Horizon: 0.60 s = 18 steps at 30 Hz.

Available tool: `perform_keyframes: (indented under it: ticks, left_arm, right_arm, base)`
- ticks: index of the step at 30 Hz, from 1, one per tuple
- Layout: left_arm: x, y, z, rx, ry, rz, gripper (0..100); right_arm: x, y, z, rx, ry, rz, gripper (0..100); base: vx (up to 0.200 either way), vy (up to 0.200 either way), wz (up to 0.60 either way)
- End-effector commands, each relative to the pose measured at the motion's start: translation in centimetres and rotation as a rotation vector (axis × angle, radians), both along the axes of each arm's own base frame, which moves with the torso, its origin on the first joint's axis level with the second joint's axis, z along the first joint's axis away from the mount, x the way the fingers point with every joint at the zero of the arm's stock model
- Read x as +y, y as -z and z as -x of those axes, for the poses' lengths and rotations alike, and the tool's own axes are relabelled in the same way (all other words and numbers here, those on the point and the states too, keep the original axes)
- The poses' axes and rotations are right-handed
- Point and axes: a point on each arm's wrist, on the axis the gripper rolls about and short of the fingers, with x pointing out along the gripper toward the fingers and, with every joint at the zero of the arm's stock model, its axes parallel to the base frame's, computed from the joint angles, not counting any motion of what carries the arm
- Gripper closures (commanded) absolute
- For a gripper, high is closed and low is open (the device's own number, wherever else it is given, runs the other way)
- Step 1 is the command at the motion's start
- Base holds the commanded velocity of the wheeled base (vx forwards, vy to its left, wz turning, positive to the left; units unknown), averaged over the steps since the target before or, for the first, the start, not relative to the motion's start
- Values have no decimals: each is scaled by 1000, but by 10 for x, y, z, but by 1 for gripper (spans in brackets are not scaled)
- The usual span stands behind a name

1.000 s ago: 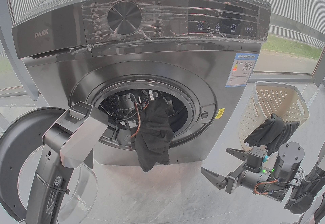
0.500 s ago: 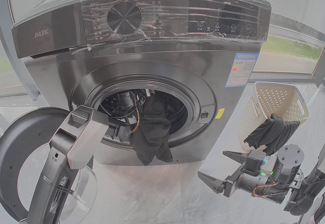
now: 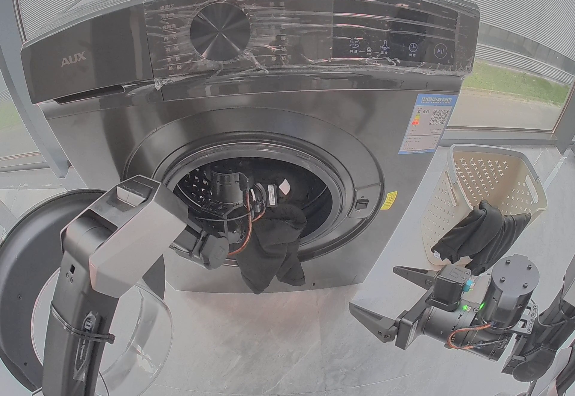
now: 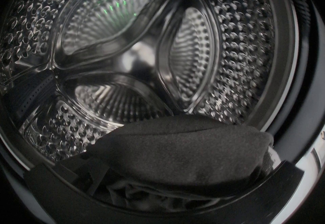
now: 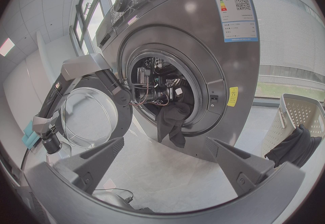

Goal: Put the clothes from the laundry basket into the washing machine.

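- Two grippers are at work. The left gripper (image 3: 274, 192) sits inside the round door opening at the centre of the head view, at the end of its cabled wrist. It is wide open.
- Just below it, a black cloth garment (image 3: 272, 247) lies over the lower lip of the opening. Its upper part is inside and its lower end hangs down the machine's front.
- In the left wrist view, a thick fold of that garment fills the lower middle, in front of the perforated steel drum (image 4: 237, 48).
- The right gripper (image 3: 377, 289) hangs at the lower right of the head view, above the pale grey floor (image 3: 287, 343). Its two pointed black fingers are spread wide and hold nothing.
- Just above it in the frame, a second black garment (image 3: 479, 235) is draped over the front rim of the cream perforated plastic laundry basket (image 3: 497, 176). The basket stands at the right, beside the machine.
- The dark grey front-loading washing machine (image 3: 359, 134) fills the upper and middle frame. Its round glass door (image 3: 36, 259) is swung open at the lower left.
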Motion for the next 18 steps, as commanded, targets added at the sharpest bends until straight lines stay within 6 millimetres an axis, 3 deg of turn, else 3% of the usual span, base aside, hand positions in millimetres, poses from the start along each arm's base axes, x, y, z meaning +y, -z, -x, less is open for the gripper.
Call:
perform_keyframes:
  ticks: [1,8,16,17,18]
  left_arm:
    - [-3,-14,37,82,105,-45,0]
    - [3,19,44,164,115,-126,0]
    - [4,40,42,204,111,-149,0]
    - [5,42,41,205,111,-156,100]
    - [5,45,41,207,110,-160,100]
  right_arm:
    - [0,-3,0,-17,2,-16,0]
    - [-2,-2,2,-18,-1,-13,0]
    - [-1,-1,2,-17,-2,-12,0]
    - [-1,-1,2,-17,-2,-12,0]
    - [-1,-1,2,-17,-2,-12,0]
  base:
    - [0,0,0]
    - [0,0,0]
    - [0,0,0]
    - [0,0,0]
    - [0,0,0]
